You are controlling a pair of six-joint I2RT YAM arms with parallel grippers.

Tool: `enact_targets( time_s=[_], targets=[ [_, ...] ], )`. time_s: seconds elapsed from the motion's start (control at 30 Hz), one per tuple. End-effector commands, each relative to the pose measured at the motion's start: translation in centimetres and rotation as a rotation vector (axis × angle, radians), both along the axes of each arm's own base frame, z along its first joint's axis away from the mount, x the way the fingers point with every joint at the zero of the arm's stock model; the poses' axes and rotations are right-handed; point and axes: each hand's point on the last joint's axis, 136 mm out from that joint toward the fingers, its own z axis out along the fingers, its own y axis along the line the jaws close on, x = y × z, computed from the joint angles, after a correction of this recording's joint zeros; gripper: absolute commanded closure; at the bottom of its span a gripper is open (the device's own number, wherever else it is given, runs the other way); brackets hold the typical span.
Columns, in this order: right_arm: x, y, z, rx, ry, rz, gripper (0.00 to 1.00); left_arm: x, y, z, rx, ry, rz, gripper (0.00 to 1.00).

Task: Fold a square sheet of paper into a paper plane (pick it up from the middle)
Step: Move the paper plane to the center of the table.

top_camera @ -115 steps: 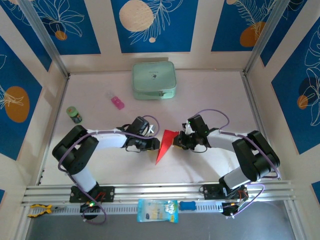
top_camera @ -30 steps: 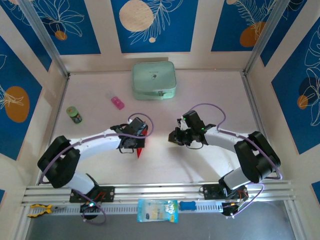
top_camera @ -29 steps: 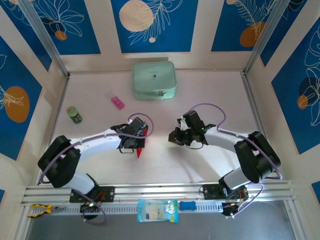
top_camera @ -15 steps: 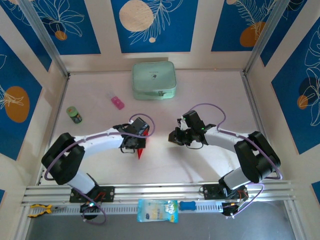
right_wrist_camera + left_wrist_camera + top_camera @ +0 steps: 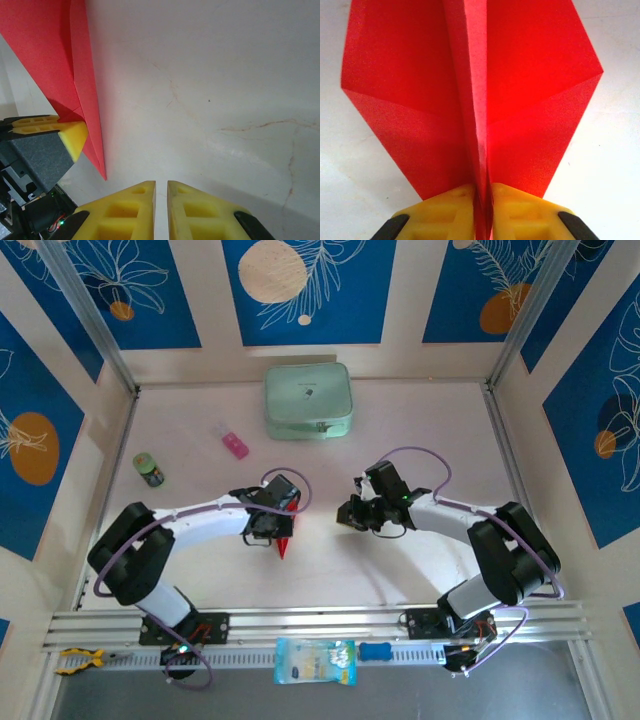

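1. Compared with a few seconds back, when both grippers met at the red paper in mid-table, the left gripper [image 5: 482, 215] now has it alone and has carried it over to its own side. The right gripper [image 5: 161, 200] has let go and stands apart.
2. Left claw: its yellow fingers [image 5: 445, 212] are clamped on the centre fold of the paper plane [image 5: 530, 75], one pad on each side of the upright keel.
3. Right claw: the jaws are drawn almost together with only a thin slit between them. Nothing is in them, and they point at the bare table [image 5: 225, 75].
4. The plane's two wings spread out flat either side of the keel. From above, its sharp nose points toward the near edge, just past the left claw. Whether it rests on the table or hangs just over it I cannot tell.
5. Farther out, well clear of both arms, are a pink block [image 5: 235, 446], a small green can [image 5: 148, 470] and a pale green case [image 5: 308, 400] at the back.
6. Step, as I judge it: the folding looks finished, and the dart is being presented or set down.
7. Next move calls for a gentle release. Open the left jaws fully, then draw straight off along the keel, so the light paper neither sticks to a pad nor gets dragged.
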Motion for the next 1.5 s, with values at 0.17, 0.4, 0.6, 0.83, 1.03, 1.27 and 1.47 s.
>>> enact_targets(
  time_s=[0.17,0.4,0.6,0.83,1.03,1.27,1.47],
  targets=[
    [-0.3,0.0,-0.4,-0.003,0.021,0.009,0.85,-0.2,-0.7,-0.1,0.006,0.029,-0.031,0.83],
    [-0.3,0.0,-0.4,-0.007,0.024,0.007,0.85,-0.2,-0.5,-0.3,0.027,0.033,-0.033,0.82],
    [-0.3,0.0,-0.4,-0.006,0.025,0.006,0.85,-0.2,-0.5,-0.4,0.035,0.036,-0.038,0.82],
    [-0.3,-0.1,-0.4,-0.007,0.023,0.005,0.86,-0.2,-0.4,-0.8,0.040,0.044,-0.038,0.80],
    [-0.3,-0.1,-0.4,-0.006,0.022,0.007,0.85,-0.5,-0.4,-1.5,0.058,0.058,-0.049,0.80],
    [-0.2,-0.2,-0.2,-0.003,0.017,0.004,0.86,-1.1,-0.3,-2.5,0.109,0.071,-0.066,0.77],
    [-0.2,-0.6,-0.1,-0.004,0.010,-0.006,0.85,-1.7,-0.9,-3.1,0.142,0.084,-0.071,0.74]
  ],
)
